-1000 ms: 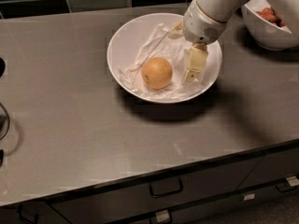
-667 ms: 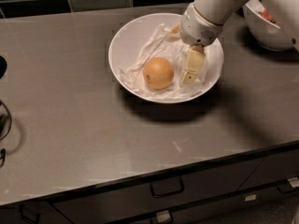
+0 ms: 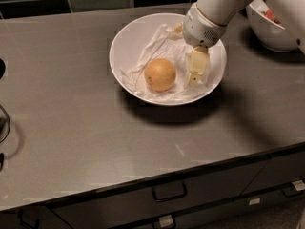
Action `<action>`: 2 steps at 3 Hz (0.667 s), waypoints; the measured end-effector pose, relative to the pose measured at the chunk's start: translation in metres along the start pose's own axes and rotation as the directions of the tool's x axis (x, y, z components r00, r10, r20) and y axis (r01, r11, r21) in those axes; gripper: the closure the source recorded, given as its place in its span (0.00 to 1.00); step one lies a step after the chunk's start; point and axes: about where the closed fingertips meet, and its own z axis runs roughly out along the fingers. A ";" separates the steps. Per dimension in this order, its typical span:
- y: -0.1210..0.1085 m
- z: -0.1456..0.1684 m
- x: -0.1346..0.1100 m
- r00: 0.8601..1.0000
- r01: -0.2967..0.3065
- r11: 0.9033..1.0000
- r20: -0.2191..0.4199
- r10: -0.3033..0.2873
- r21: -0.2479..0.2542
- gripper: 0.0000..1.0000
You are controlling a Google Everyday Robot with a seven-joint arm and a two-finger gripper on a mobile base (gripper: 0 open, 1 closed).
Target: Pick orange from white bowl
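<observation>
The orange [image 3: 160,74] lies in the wide white bowl [image 3: 125,42] on crumpled white paper, left of the bowl's middle. The bowl stands on the grey counter. My gripper [image 3: 187,55] hangs from the white arm at the upper right and reaches down into the right half of the bowl, beside the orange and not touching it. One tan finger [image 3: 197,66] stands just right of the orange; the other peeks out at the far side of the wrist. The jaws stand apart and hold nothing.
A second white bowl with red fruit pieces [image 3: 269,30] stands at the back right, partly behind the arm. Dark tiles line the wall behind. The counter's front edge runs above drawers with handles [image 3: 167,194]. A dark object [image 3: 4,123] sits at the left edge.
</observation>
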 end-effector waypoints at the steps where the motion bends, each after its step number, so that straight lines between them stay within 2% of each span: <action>1: -0.008 0.013 0.002 1.000 -0.001 1.000 0.012 0.001 -0.011 0.00; 2: -0.017 0.026 0.001 1.000 0.010 0.999 0.025 -0.009 -0.030 0.06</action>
